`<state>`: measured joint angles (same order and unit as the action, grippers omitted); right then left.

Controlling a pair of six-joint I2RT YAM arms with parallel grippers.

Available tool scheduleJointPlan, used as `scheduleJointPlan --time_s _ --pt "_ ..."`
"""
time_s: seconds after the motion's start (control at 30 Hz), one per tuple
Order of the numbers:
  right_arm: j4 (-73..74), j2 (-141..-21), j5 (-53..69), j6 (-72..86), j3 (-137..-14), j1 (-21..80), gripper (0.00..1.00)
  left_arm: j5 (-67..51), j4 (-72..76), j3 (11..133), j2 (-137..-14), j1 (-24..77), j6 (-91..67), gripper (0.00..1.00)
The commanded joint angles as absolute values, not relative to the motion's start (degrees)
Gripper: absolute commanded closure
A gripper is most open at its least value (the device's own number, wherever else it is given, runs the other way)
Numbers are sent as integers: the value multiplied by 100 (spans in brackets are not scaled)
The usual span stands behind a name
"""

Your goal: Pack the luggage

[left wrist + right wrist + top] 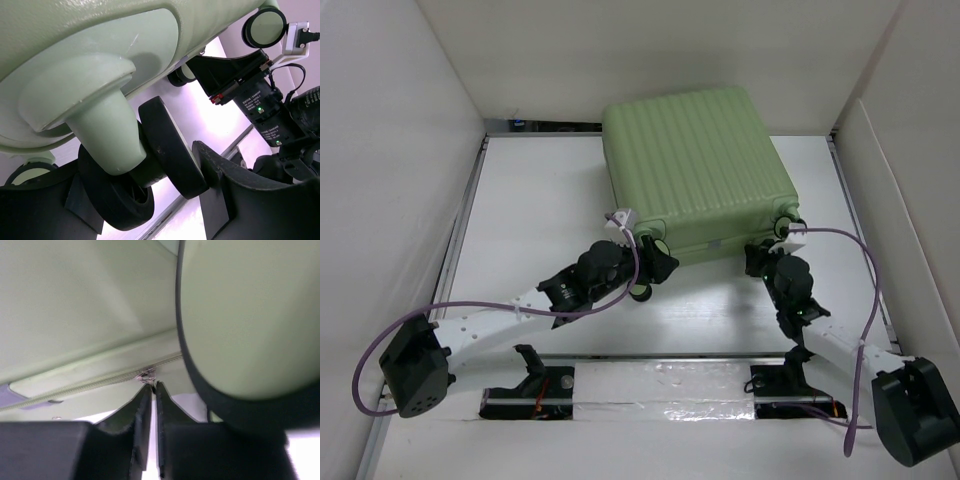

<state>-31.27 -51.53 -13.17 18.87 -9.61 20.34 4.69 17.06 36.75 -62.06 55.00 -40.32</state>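
**Two tools at the near end of the luggage**

The left tool (145, 170) clasps a black caster wheel (170, 150) between half-spread fingers, both pressed to its sides. The right tool (151, 387) is clenched shut, its tips just below the zipper pull (145, 375) on the seam. The pale green luggage (695, 165) lies closed and flat toward the far side of the white surface (540, 190), wheels facing the arms.

Bright overhead light, glare on the table (220, 107), luggage (75, 300) blurred close in right wrist view.
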Motion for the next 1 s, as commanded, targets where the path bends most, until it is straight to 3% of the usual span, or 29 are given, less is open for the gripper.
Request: scheduleJointPlan --time_s 0.0,0.27,0.5,0.8,0.97 --pt "-3700 -5273 -1187 1731 -1266 2013 97 114 2804 3771 -5748 5572 -3691 100" --pt "-3324 -4668 -1177 1854 -994 2521 100 35 3014 3919 -5976 5572 -3700 100" --pt "-2926 -4385 -1669 2179 -870 4146 100 -386 3418 4324 -6495 5572 -3735 100" --pt "-4058 -6186 -1926 2540 -1642 6501 100 -966 3709 4912 -7013 5511 -3841 100" --pt "-5551 -7188 -987 2759 -2047 6873 100 -1484 3955 5176 -7014 5458 -4016 100"
